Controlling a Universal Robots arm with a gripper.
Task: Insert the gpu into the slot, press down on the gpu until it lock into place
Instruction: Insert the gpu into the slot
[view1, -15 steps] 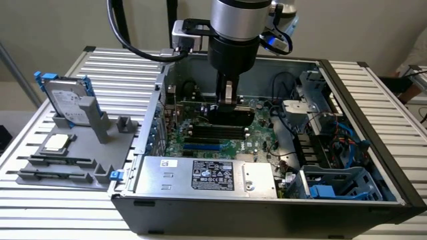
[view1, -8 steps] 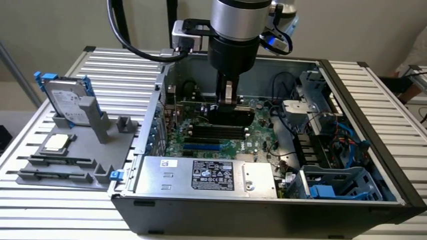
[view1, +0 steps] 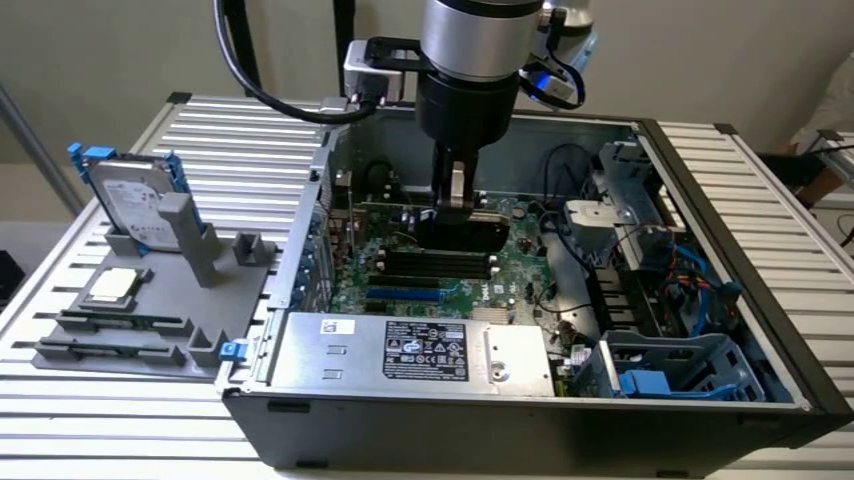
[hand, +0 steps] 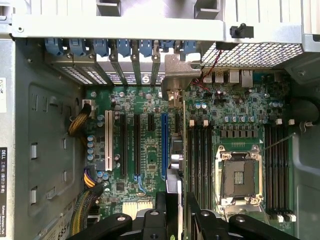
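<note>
One gpu (view1: 467, 238) stands on edge at a motherboard (view1: 400, 290) slot inside the computer case (view1: 534, 430), directly under the hand (view1: 458, 205). I judge it a light, stiff, fragile card, best taken by its bare top edge. The hand is partly open, its fingers (hand: 161, 207) astride that edge, though contact cannot be confirmed.

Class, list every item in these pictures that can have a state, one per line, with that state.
computer case, side open
graphics card, on edge over the board, seating unclear
gripper, down inside the case at the card's top edge
blue slot, empty
processor socket, empty
memory slots, empty
hard drive, upright in the grey stand outside the case
</note>
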